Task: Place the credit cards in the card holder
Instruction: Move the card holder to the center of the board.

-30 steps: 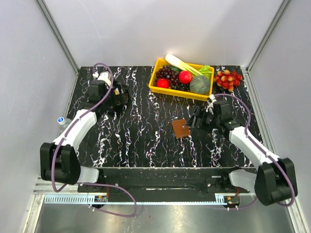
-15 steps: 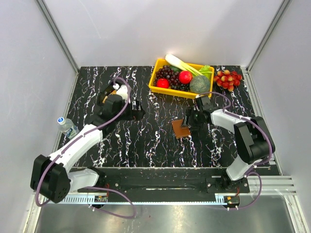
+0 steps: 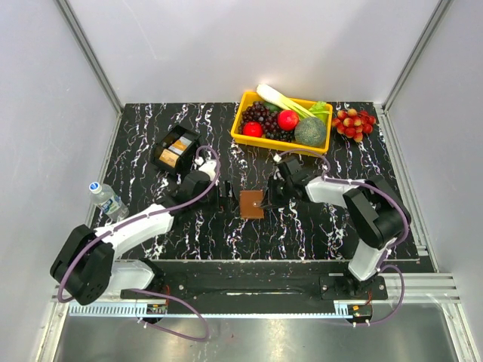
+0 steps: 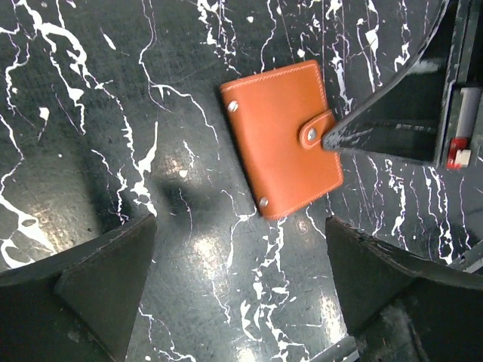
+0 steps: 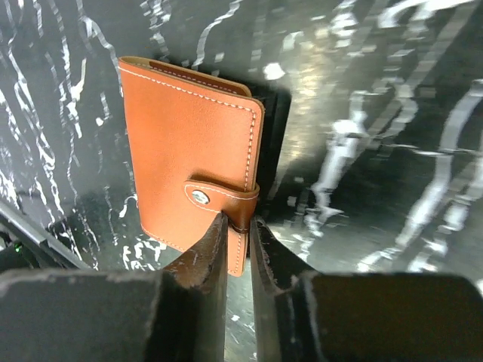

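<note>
"Right gripper [image 5: 238, 226] has its two fingers drawn in tight on the edge of the card holder [image 5: 181, 151], do you see? They pinch the fold of the snap tab [image 5: 219, 200], one finger on each side."

"I see it. Is the holder open?"

"No, shut, with the tab snapped down. It is held tilted just above the black marbled table [image 3: 317, 226], about the middle, a little nearer than the yellow tray [image 3: 243, 121] of fruit and vegetables."

"And the left gripper [image 4: 240, 226]?"

"Spread wide, holding nothing. It hangs just left of the holder, low over the table, with the holder just beyond its fingertips (not touching, as far as I can tell)."

"Where are the credit cards [image 3: 176, 149]?"

"Far left, inside the small black box [image 3: 161, 143], well apart from the holder. I make out an orange one and a grey one; how many there are I cannot tell."

"Anything else about?"

"A bunch of red grapes [image 3: 355, 122] lies right of the tray, and a small water bottle [image 3: 106, 197] stands on the table, at its left edge."
</note>
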Action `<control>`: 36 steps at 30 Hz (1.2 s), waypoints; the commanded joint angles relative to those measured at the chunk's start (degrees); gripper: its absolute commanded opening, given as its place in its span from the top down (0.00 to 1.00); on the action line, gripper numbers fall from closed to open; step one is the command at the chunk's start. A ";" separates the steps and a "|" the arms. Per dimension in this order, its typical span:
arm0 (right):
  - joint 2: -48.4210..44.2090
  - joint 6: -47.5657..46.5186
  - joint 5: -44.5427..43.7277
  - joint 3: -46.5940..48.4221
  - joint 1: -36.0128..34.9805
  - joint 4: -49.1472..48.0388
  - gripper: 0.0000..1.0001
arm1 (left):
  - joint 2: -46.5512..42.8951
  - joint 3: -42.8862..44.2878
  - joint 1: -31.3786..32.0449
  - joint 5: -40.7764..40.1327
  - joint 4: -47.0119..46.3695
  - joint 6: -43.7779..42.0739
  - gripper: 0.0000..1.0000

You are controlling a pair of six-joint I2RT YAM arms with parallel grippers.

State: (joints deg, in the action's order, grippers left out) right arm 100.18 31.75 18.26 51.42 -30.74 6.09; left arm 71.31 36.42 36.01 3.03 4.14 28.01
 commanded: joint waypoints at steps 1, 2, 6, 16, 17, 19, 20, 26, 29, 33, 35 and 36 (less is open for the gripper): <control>3.26 1.21 0.98 -1.23 -4.23 -1.69 0.87 | 1.11 -2.23 0.38 -1.53 -6.86 3.28 0.04; 3.53 1.39 1.16 -1.23 -5.02 -2.04 0.86 | 1.64 -2.76 0.38 -1.36 -7.30 3.63 0.04; 3.97 3.84 -0.68 -1.15 -6.52 -2.13 0.84 | 3.48 -5.74 0.82 0.31 -10.46 6.70 0.10; 8.80 5.78 -1.03 -0.27 -8.98 -3.54 0.82 | 12.00 -10.23 0.82 6.81 -24.35 11.98 0.38; 8.80 5.78 -0.95 -0.27 -9.16 -3.54 0.82 | 12.80 -10.32 0.90 7.34 -25.05 11.98 0.45; 8.54 5.96 -0.77 -0.35 -9.51 -3.71 0.82 | 13.94 -9.97 0.90 8.04 -25.24 11.89 0.60; 8.37 5.96 -0.68 -0.53 -9.77 -3.98 0.81 | 14.47 -9.53 0.90 8.22 -24.80 11.54 0.67; 5.47 3.69 0.55 -1.58 -10.48 -4.34 0.75 | 15.70 -4.18 0.82 4.54 -14.28 5.85 1.00; 0.38 0.08 -3.66 -2.11 -10.57 -0.65 0.55 | 17.19 1.17 0.73 3.66 -5.14 -4.50 1.00; -8.58 -4.66 -9.99 -4.04 -10.48 1.21 0.41 | 17.37 4.44 0.73 4.61 0.95 -14.46 1.00; -11.14 -8.44 -10.61 -4.48 -10.48 0.60 0.40 | 17.37 5.06 0.73 8.12 0.69 -16.05 1.00; -11.50 -10.28 -10.88 -4.48 -10.57 0.51 0.40 | 18.16 6.02 0.73 9.27 1.56 -16.84 1.00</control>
State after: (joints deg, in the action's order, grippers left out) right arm 93.95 30.26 13.06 47.46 -41.17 4.45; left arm 88.05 40.14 36.49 7.31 -1.56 20.58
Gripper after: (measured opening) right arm 0.595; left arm 0.050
